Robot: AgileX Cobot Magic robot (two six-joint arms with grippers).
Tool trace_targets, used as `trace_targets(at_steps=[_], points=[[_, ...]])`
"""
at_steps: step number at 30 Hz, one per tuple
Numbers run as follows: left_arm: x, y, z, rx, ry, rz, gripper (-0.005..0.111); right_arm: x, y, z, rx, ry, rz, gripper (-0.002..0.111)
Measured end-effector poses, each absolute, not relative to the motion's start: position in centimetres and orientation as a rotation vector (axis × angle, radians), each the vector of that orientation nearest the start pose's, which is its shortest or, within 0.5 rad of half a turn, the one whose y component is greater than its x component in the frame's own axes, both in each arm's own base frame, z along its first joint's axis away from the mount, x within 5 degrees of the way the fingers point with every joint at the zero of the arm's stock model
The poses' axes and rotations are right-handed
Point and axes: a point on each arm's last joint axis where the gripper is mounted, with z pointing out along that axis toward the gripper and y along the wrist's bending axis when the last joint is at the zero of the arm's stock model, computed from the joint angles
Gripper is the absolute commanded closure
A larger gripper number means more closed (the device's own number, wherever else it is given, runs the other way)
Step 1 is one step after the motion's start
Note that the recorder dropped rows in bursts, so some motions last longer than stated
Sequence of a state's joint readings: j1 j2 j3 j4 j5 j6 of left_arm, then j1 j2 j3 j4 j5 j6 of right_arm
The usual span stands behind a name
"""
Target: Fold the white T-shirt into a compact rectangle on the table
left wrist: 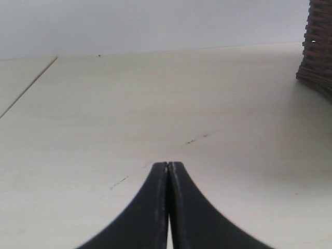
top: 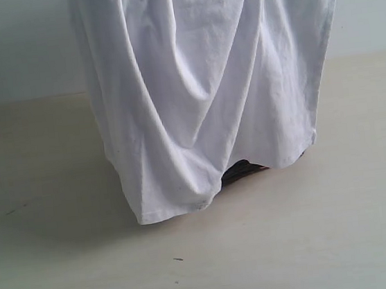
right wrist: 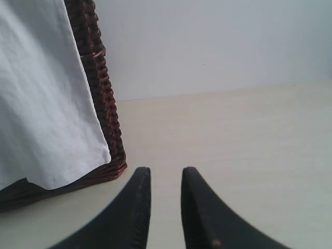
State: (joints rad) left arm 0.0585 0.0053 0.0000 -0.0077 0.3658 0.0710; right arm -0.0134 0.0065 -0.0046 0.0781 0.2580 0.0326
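Over the basket (right wrist: 101,88), white T-shirt (top: 200,81) draped, creased, left claw (left wrist: 169,167) closed, right claw (right wrist: 165,171) narrow

Soft even light, faint shadow beside T-shirt (top: 200,81)

The white T-shirt (top: 200,81) (top cropped) mostly hides the wicker basket (top: 241,170).

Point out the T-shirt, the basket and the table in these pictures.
T-shirt (top: 200,81): exterior view, middle of the hanging cloth.
Basket (right wrist: 101,88): right wrist view, woven side wall.
Table (top: 329,240): exterior view, bare top near the front.
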Motion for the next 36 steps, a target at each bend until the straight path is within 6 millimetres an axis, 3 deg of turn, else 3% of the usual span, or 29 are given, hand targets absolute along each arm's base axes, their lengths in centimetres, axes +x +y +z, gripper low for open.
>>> trace_targets(at_steps=[4,15,22,25,31,36], points=[[5.3,0.3,18.0,0.007,1.855,0.082,0.107,5.5,0.1,19.1,0.107,1.74,0.103,0.087],[5.3,0.3,18.0,0.007,1.855,0.082,0.107,5.7,0.6,19.3,0.349,1.707,0.389,0.087],[5.3,0.3,18.0,0.007,1.855,0.082,0.107,8.0,0.4,17.8,0.38,1.984,0.308,0.087],[5.3,0.3,18.0,0.007,1.855,0.082,0.107,9.9,0.1,17.6,0.249,2.117,0.154,0.087],[5.3,0.3,18.0,0.007,1.855,0.082,0.107,14.1,-0.3,16.6,-0.218,2.386,-0.119,0.087],[5.3,0.3,18.0,0.007,1.855,0.082,0.107,16.6,-0.6,15.9,-0.319,2.574,-0.165,0.087]])
